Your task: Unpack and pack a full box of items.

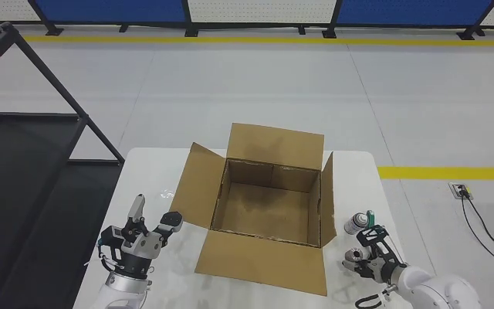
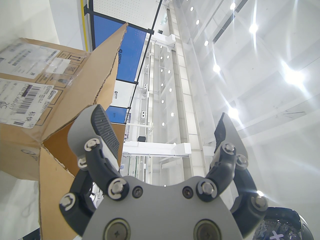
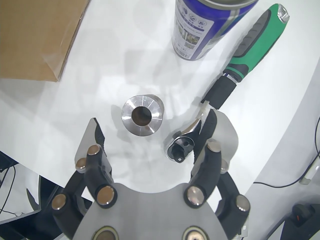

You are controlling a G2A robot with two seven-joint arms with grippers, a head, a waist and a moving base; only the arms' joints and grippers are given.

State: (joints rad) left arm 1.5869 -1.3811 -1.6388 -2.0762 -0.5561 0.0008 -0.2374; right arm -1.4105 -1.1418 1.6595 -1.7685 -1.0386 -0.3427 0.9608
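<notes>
1. Box (image 1: 262,264) sits open in the middle of the bench (image 1: 150,166), flaps splayed out.
2. My left claw (image 2: 162,121) is spread wide, holding nothing, pointing up beside a box flap.
3. My right claw (image 3: 153,124) is wide open too and empty, over a metal cylinder (image 3: 142,116). A spray can (image 3: 200,21) and a green-handled ratchet (image 3: 257,31) sit close by.

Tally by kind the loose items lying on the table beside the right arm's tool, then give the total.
Spray can: 1
Ratchet wrench: 1
Metal cylinder: 1
Total: 3
</notes>
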